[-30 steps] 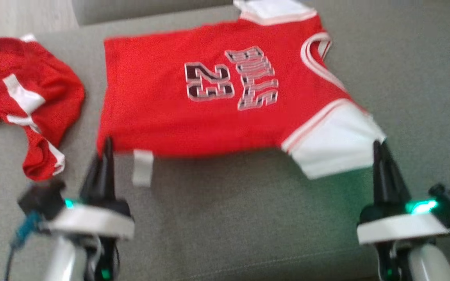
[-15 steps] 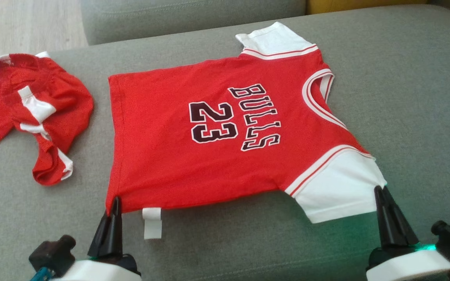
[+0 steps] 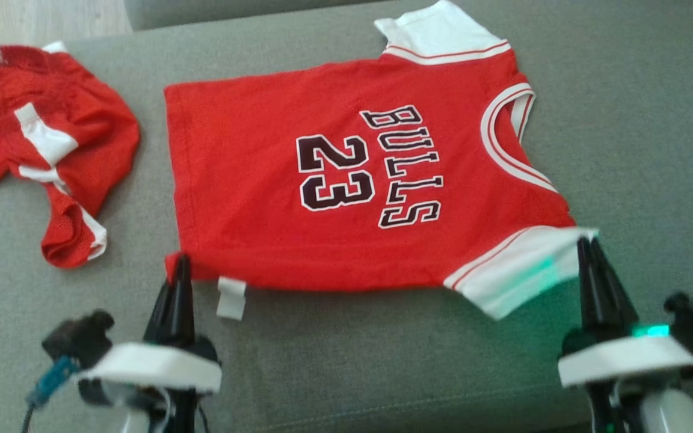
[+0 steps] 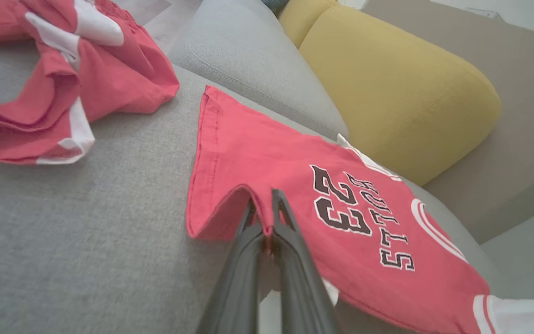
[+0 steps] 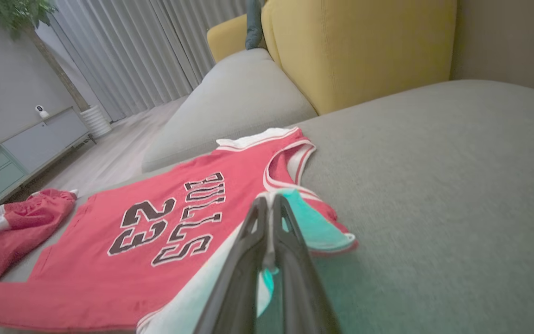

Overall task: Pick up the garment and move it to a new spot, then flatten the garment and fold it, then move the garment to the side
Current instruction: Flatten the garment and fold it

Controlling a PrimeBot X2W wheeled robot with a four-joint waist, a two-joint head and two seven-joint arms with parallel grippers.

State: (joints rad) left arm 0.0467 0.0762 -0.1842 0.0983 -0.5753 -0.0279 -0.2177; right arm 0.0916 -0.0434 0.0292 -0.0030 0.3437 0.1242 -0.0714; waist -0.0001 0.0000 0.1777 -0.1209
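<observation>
- Two corners of the red jersey (image 3: 322, 180) are pinched, one in each of my hands, along its lower edge in the head view.
- My left hand (image 3: 181, 264) sits at the lower left of the head view, its fingers pressed together on the jersey's hem corner; in the left wrist view the left hand (image 4: 265, 218) has the red cloth bunched up between the fingertips, lifted a little off the sofa seat (image 3: 382, 361).
- My right hand (image 3: 588, 243) sits at the lower right of the head view, clamped on the edge of the white sleeve (image 3: 512, 270); in the right wrist view the right hand (image 5: 269, 204) holds that sleeve raised and curled over, tinted green by a light.
- The jersey lies spread face up across the middle of the head view, "BULLS 23" showing, neck opening toward the right, the other white sleeve at the top edge.
- A small white label (image 3: 230, 297) hangs from the hem just beside my left hand.
- A second red garment (image 3: 52, 138) with white stripes lies crumpled at the upper left of the head view, apart from the jersey.
- A yellow cushion (image 4: 387, 83) fills the upper right of the left wrist view, behind the grey seat.
</observation>
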